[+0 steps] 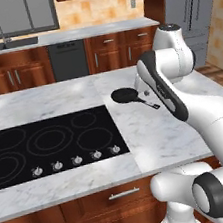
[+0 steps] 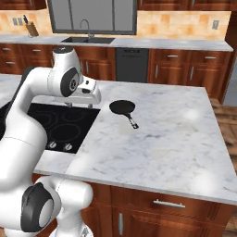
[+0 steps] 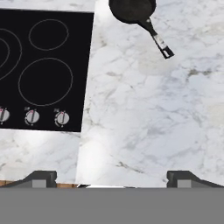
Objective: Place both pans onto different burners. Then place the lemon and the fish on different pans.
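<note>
The robot's two-finger pincer [image 3: 112,177], spread wide and empty, hovers over the white marble worktop [image 3: 144,113]. Ahead, beside the black glass cooktop [image 3: 39,65], sits a round shallow black frying pan [image 3: 131,9], likely rigid, moderately heavy; its straight handle [image 3: 157,39] looks the best hold.

One pan [image 1: 124,95] sits on the counter [image 1: 157,132], just right of the cooktop [image 1: 47,143], handle toward the near right. Knobs [image 1: 76,160] line the cooktop's near edge. Sink [image 2: 88,40] on the far counter behind
</note>
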You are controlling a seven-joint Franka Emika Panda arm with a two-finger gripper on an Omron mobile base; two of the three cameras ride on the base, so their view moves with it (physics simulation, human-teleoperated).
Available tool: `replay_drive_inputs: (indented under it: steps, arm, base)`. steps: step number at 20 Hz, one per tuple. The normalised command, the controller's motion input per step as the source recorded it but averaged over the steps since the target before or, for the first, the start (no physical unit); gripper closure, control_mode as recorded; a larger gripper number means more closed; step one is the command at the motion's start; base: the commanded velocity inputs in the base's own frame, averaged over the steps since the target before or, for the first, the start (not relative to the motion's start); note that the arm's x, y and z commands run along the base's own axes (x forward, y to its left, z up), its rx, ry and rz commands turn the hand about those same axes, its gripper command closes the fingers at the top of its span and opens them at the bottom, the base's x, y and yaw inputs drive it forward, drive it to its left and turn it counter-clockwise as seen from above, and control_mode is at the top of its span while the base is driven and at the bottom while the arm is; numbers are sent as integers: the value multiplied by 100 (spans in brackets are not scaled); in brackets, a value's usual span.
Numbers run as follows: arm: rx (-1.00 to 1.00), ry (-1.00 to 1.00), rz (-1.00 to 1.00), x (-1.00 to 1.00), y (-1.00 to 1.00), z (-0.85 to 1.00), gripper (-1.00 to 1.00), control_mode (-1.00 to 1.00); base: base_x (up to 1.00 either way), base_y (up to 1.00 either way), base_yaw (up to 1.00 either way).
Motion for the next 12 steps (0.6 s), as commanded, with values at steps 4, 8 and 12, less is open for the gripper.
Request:
replay_drive_inputs:
  steps: [4,8,12]
  arm:
    - [0,0,0,0,0,0,-100,100]
    - [0,0,0,0,0,0,-100,100]
    - [0,0,0,0,0,0,-100,-100]
  base:
    - [0,-26,0]
    - [0,-9,0]
    - [0,0,0]
